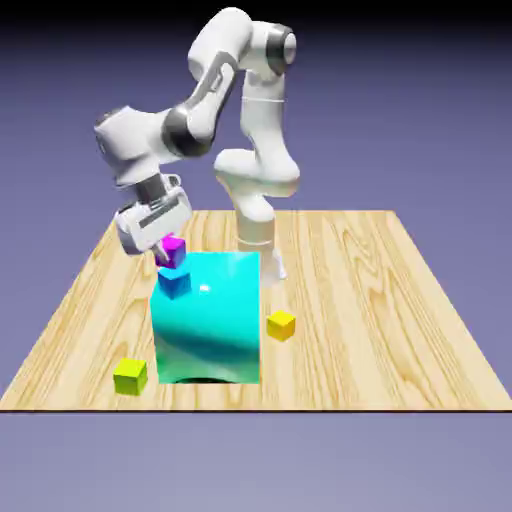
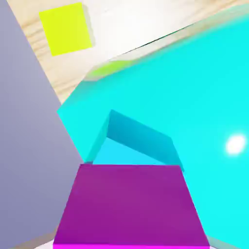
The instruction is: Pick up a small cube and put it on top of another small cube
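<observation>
Magenta fills the space between the fingertips of my gripper: the small cube sits there, though I cannot tell whether I grip it or have let go. Just beyond it is the small blue cube, at the top of the big glossy cyan cube. Farther off, the lime-yellow cube lies on the wooden table.

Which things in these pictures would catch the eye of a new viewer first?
First, the big shiny cyan block in the middle of the table. Next, the magenta cube, large at the hand view's bottom. Then the white robot arm, rising behind the block in the exterior view.
</observation>
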